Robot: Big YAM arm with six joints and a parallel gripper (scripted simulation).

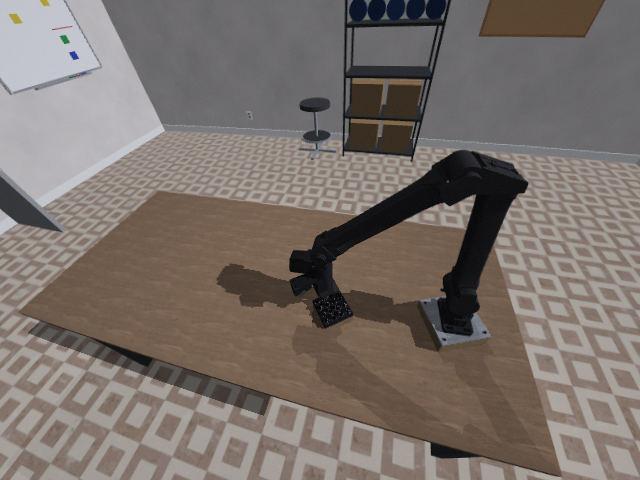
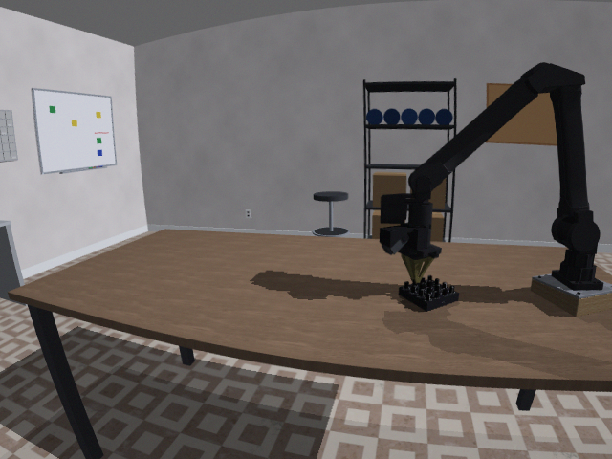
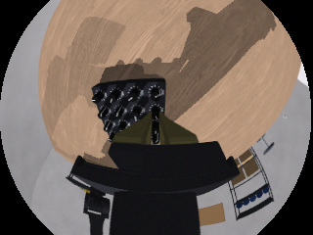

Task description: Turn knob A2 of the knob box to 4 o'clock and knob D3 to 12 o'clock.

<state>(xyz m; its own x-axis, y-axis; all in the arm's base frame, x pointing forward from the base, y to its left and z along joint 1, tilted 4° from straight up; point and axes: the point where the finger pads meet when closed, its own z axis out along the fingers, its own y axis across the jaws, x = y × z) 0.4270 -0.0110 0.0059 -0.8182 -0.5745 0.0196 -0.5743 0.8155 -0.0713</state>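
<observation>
The black knob box stands on the table with its knobs up. White marks and lines show on the knobs, but the names are too small to read. The socket cannot be made out. My gripper points down at the box, with its olive fingers nearly together. It is shut on a knob in the outer line of knobs at the right in the wrist view. The fingers hide part of that line, so I cannot tell the knob's name or where its line points. In the top view, the wrist hides the fingertips.
The arm's base plate is fixed to the wooden table at the right of the top and exterior views. Neighbouring knobs stand close around the fingers. A stool and a shelf rack stand beyond the table.
</observation>
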